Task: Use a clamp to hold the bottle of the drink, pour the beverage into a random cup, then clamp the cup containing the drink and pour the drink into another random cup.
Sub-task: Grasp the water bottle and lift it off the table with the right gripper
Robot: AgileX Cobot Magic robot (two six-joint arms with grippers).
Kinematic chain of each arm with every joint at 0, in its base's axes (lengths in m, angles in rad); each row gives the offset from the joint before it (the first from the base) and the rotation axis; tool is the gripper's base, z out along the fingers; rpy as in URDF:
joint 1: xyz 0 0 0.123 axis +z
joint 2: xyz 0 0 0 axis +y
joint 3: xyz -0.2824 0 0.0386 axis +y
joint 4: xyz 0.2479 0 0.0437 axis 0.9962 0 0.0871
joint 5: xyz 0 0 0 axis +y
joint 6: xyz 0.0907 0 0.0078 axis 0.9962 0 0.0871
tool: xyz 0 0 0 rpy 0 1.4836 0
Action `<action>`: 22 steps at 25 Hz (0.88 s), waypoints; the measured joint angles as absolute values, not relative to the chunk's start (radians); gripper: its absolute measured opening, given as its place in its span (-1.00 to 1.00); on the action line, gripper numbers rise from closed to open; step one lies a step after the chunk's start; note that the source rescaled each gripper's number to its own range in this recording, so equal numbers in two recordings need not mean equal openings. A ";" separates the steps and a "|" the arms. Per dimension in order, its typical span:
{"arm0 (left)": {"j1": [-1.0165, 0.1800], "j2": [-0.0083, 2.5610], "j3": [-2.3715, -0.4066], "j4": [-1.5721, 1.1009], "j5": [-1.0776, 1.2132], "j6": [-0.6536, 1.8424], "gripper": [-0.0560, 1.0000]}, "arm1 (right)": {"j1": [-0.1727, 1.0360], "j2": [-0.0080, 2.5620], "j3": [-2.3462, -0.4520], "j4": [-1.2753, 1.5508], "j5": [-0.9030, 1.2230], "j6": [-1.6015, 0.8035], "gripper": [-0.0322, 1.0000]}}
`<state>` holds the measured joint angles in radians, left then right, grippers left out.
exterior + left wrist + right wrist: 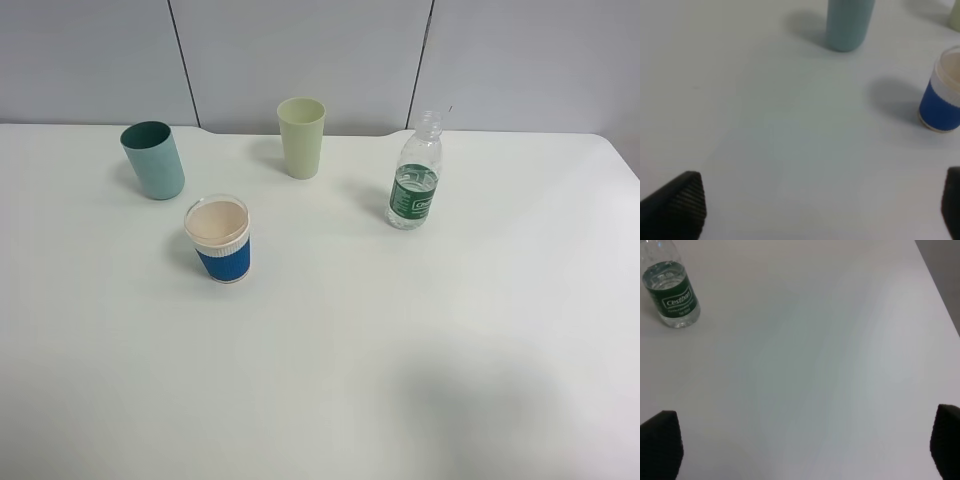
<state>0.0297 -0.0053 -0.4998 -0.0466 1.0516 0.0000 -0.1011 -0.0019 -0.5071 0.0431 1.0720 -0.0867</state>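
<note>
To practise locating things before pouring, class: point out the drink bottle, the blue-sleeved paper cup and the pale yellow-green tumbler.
drink bottle (413,192), exterior high view, on its green label.
blue-sleeved paper cup (224,262), exterior high view, on the blue sleeve.
pale yellow-green tumbler (301,148), exterior high view, mid side wall.

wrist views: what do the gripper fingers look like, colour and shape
Only the tips show. The left gripper has black fingers, rounded at the tip, with fine ribbing. The right gripper has black fingers too, too blurred for texture. No arms, cables or markings are in view.
</note>
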 joint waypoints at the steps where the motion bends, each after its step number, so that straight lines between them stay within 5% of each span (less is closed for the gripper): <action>1: 0.030 -0.005 -0.500 -0.047 1.052 0.000 0.71 | -0.101 -0.002 -0.507 0.043 1.072 -0.087 1.00; 9: 0.030 -0.005 -0.500 -0.047 1.052 0.000 0.71 | -0.101 0.027 -0.509 0.043 1.064 -0.031 1.00; 22: 0.030 -0.005 -0.500 -0.047 1.052 0.000 0.71 | -0.101 0.497 -0.553 0.090 0.763 -0.069 1.00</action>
<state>0.0297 -0.0053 -0.4998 -0.0466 1.0516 0.0000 -0.1011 0.4968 -0.5535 0.0899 0.7632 -0.0687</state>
